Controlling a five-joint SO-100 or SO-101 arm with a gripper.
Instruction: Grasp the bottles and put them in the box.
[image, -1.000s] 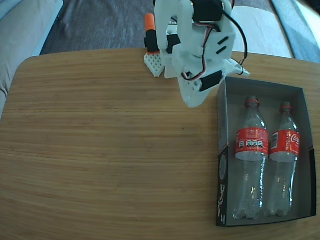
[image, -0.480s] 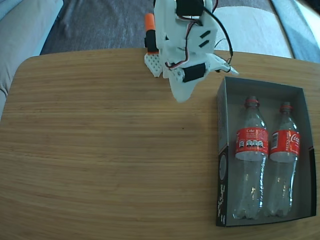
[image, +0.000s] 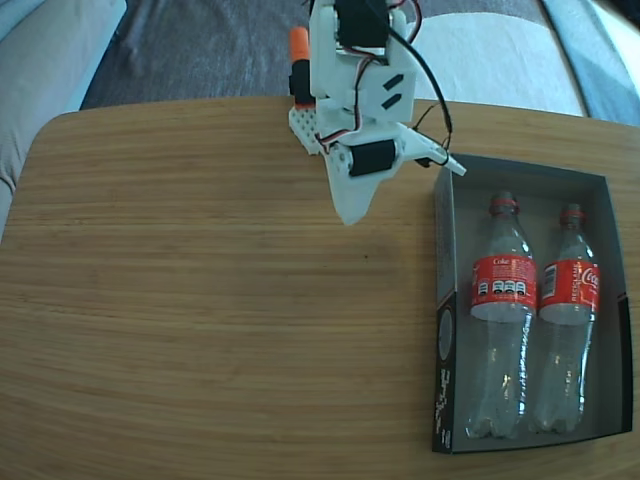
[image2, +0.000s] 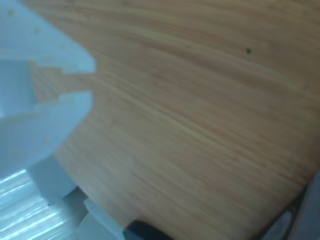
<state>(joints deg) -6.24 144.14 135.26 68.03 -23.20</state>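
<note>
Item: box, nearest edge of the table, right side in the fixed view. Contents: two bottles, side by side, necks pointing toward my base, both fully inside.
Item: my gripper, farther back. Jaws nearly together, only a thin slot between them, holding nothing.
Change: over the last second I have swung away from the box toward my base.
Judgement: task looks complete; nothing remains outside the box.

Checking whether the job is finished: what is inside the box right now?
In the fixed view the box holds two bottles lying side by side, necks toward the arm. The floor beneath them is covered; nothing else shows inside.
</note>
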